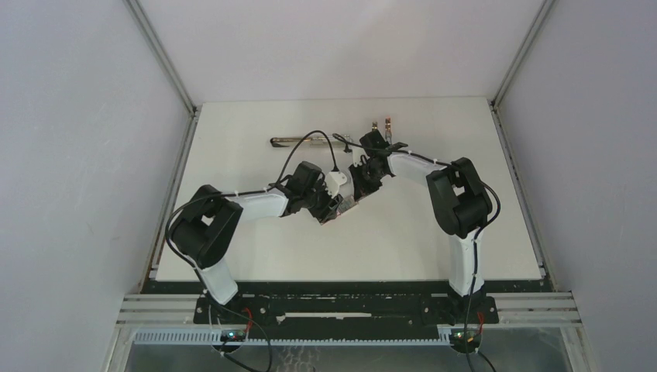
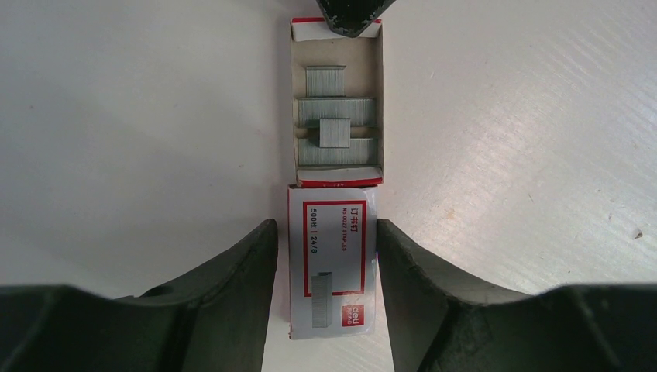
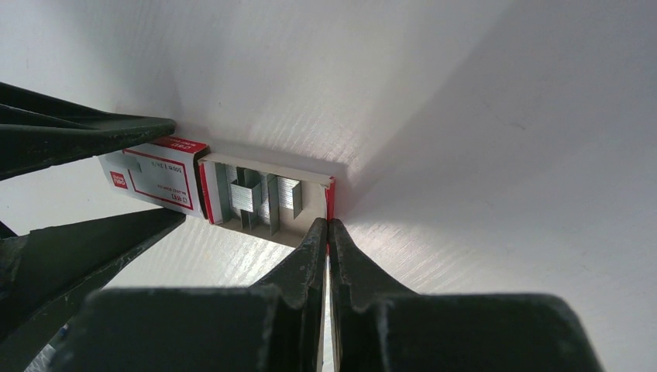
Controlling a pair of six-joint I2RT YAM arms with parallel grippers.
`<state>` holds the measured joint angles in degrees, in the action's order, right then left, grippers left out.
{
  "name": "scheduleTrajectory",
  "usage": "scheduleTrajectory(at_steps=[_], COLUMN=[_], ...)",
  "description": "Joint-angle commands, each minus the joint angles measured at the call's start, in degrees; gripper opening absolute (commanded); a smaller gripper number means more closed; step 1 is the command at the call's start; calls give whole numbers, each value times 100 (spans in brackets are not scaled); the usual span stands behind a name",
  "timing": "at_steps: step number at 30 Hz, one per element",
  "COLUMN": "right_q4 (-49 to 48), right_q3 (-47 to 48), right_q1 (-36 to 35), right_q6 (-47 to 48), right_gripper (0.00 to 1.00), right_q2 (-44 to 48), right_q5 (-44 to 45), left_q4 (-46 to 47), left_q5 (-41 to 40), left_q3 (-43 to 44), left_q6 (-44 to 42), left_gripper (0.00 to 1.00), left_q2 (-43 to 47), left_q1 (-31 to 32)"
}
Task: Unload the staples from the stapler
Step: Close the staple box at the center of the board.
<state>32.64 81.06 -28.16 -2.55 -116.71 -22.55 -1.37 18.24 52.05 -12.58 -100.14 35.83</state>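
The stapler [image 1: 298, 141] lies at the back of the table, apart from both grippers. A small red-and-white staple box lies between the grippers, its sleeve [image 2: 329, 263] slid fully off its inner tray [image 2: 294, 101]. Several strips of staples [image 2: 337, 132] lie loose in the open tray, also visible in the right wrist view [image 3: 256, 198]. My left gripper [image 2: 325, 256] is half open, with the sleeve between its fingers. My right gripper [image 3: 328, 225] is shut, pinching the tray's red end wall [image 3: 331, 194]; its tip shows in the left wrist view [image 2: 350, 15].
Two short clip-like pieces [image 1: 381, 124] lie at the back, right of the stapler. Both arms meet over the table's middle [image 1: 349, 194]. Grey walls close in the white table on the left, right and back.
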Motion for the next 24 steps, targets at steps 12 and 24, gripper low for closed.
scheduleTrajectory(at_steps=[12,24], right_q4=[-65,41], right_q3=[191,319], right_q1=[45,9], right_q6=[-76,-45], right_gripper=[0,0], right_q2=[-76,-132], right_q5=[-67,79], left_q4=[-199,-507], left_q5=[-20,-214], left_q3=[-113,-100], left_q6=[116,210], left_gripper=[84,74], left_q2=[357,375], left_q1=[-137,-147])
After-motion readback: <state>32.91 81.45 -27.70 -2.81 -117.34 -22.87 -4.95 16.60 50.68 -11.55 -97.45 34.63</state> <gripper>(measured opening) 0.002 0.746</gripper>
